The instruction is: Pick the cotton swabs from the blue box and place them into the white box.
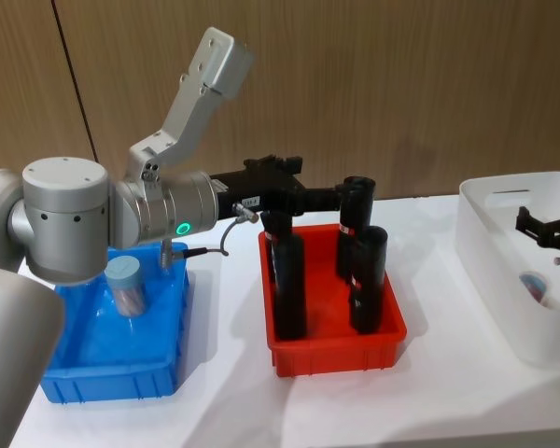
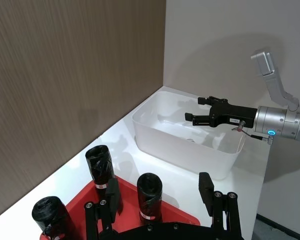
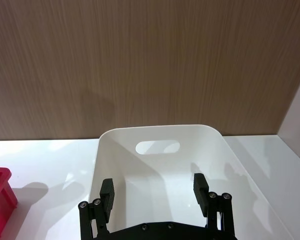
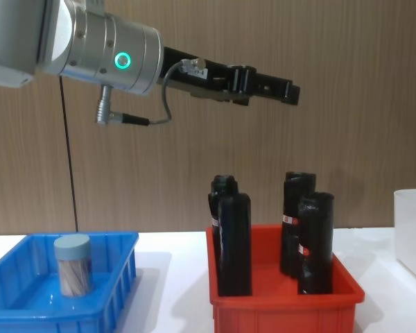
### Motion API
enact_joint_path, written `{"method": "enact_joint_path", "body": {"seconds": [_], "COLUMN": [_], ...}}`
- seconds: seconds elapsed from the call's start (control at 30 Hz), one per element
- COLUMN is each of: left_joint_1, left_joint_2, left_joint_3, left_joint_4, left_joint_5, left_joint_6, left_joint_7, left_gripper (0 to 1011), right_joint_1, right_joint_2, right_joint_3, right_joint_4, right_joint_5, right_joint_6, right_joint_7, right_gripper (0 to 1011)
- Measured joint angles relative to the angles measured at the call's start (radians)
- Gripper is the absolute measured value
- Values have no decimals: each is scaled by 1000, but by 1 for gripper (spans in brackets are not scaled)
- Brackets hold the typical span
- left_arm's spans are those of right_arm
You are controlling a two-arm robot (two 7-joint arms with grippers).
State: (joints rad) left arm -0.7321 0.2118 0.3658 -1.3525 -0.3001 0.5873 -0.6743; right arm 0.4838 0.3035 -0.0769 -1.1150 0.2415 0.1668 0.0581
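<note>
Left tool [image 4: 286, 91] hangs high above the red bin [image 4: 284, 309], fingers spread wide and holding nothing, so the one jar [image 4: 73, 265] in the blue box [image 4: 28, 312] is not yet gripped. That jar stands upright, lid up, towards the back of the box and apart from its walls, which leaves room for fingers to come down on either side. Just beside the blue box sits the red bin, its tall black bottles [image 4: 234, 243] upright. They rise well above its rim, a fair reason for the arm being so high over them. Farther to the robot's right is the white box [image 1: 493, 271], with a small round pale shape [image 1: 534, 285] on its floor. It is probably a jar already dropped in, though I cannot be sure. Right tool [image 3: 154, 190] hovers over that box, likewise wide and empty, which would fit a release just made. All three containers rest on the white surface [image 1: 233, 392].
</note>
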Motion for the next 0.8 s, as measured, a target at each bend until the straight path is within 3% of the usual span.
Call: {"method": "enact_joint_path", "body": {"seconds": [0.8], "left_joint_1": [13], "left_joint_2": [4], "left_joint_3": [2], "left_joint_4": [-7], "left_joint_5": [1], "left_joint_6": [-14], "left_joint_7": [17], "left_gripper": [1000], "right_joint_1": [-18], "right_joint_2": [1], "right_joint_3": [-2], "right_joint_4": [-24], "right_joint_5": [-1], "right_joint_6": [-6], "right_joint_7": [2], "right_gripper": [1001]}}
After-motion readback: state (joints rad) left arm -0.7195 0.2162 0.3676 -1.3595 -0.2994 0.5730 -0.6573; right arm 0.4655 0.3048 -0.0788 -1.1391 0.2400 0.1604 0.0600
